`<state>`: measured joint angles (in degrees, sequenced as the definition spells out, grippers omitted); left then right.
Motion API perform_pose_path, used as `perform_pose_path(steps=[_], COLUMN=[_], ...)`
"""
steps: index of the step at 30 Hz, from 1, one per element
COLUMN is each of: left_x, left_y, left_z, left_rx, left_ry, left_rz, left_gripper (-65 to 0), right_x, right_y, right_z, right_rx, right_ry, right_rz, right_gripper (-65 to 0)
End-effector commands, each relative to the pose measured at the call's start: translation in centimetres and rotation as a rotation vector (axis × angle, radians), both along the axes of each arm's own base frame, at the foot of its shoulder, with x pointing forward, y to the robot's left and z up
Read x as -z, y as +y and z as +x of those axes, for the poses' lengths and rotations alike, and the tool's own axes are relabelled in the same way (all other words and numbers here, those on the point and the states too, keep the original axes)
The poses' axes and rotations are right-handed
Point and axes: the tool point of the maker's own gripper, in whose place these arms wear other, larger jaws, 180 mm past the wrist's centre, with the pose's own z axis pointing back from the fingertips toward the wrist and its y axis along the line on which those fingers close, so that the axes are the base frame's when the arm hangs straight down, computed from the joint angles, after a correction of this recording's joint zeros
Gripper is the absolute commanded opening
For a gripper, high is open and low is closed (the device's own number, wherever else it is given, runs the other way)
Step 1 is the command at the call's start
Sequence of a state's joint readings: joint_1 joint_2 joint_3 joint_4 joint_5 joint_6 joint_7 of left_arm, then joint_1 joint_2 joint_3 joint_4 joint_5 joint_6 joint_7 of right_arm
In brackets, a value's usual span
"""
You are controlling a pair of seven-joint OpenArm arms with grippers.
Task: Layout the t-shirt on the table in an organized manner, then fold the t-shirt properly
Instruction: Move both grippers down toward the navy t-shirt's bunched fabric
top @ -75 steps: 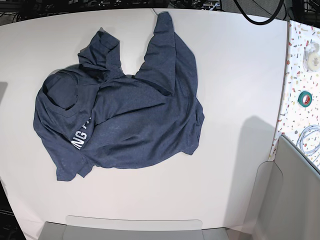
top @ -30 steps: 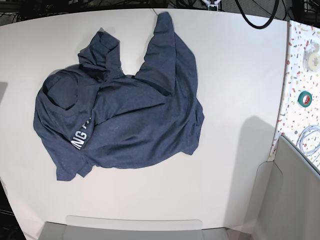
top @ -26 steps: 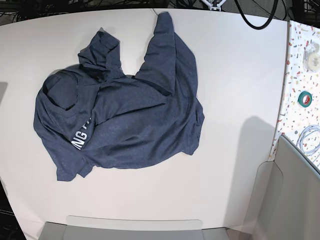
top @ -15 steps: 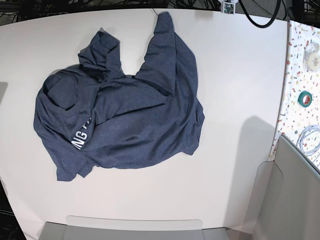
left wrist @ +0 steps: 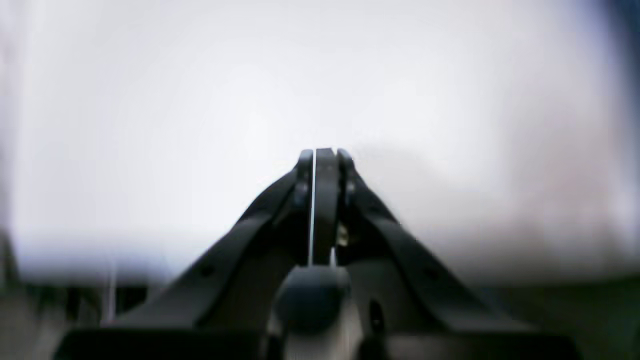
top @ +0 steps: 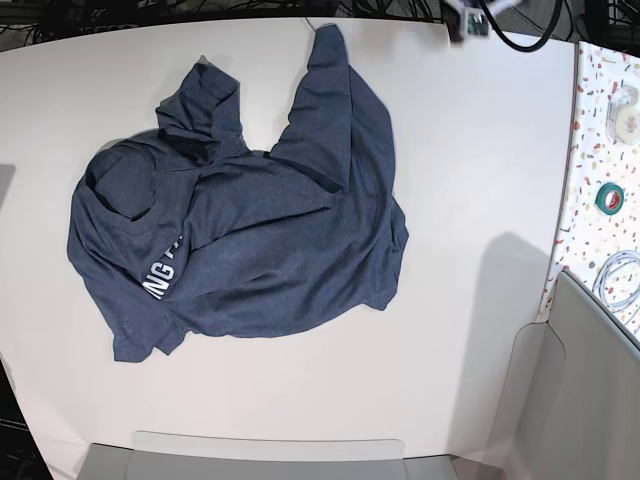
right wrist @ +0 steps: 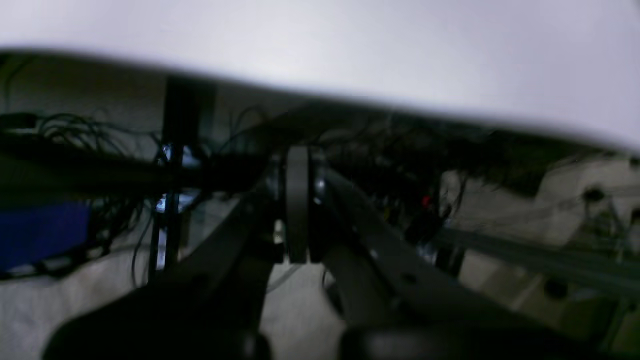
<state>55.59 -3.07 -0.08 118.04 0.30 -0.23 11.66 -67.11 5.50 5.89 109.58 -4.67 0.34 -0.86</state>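
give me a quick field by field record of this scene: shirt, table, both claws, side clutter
shirt: navy t-shirt, crumpled, partly folded over itself, white letters partly showing
surface: white table, shirt lies on it left of middle
left claw: shut, empty, over the table
right claw: shut, empty, near the table edge, off the shirt
side clutter: green tape roll and coiled white cable on the speckled surface at right
task state: shirt not yet laid flat

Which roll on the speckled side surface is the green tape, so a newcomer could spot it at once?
Start at the big white table with the crumpled navy t-shirt, then look past its right edge to the speckled surface. The green tape roll lies midway along it, between a pale roll farther back and a coiled white cable nearer; it alone is green.
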Motion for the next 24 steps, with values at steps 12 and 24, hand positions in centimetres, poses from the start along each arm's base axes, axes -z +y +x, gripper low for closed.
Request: perform_pose_path(steps=[12,24], left_x=[-3.1,-8.0], left_y=[-0.2,-8.5], left_z=[5.9,13.7], left_rx=[0.043,0.145], left_ry=[-0.189,-0.412], left_rz=[0.01,-0.295], left_gripper=[-65.0,-64.8], right_x=[-3.5,-7.2], right_y=[-1.9,-4.8], right_z=[5.7,13.3], right_rx=[0.01,0.084], right_ry=[-0.193,-0.444], right_rz=[-0.063,-0.13], right_gripper=[-65.0,-65.0])
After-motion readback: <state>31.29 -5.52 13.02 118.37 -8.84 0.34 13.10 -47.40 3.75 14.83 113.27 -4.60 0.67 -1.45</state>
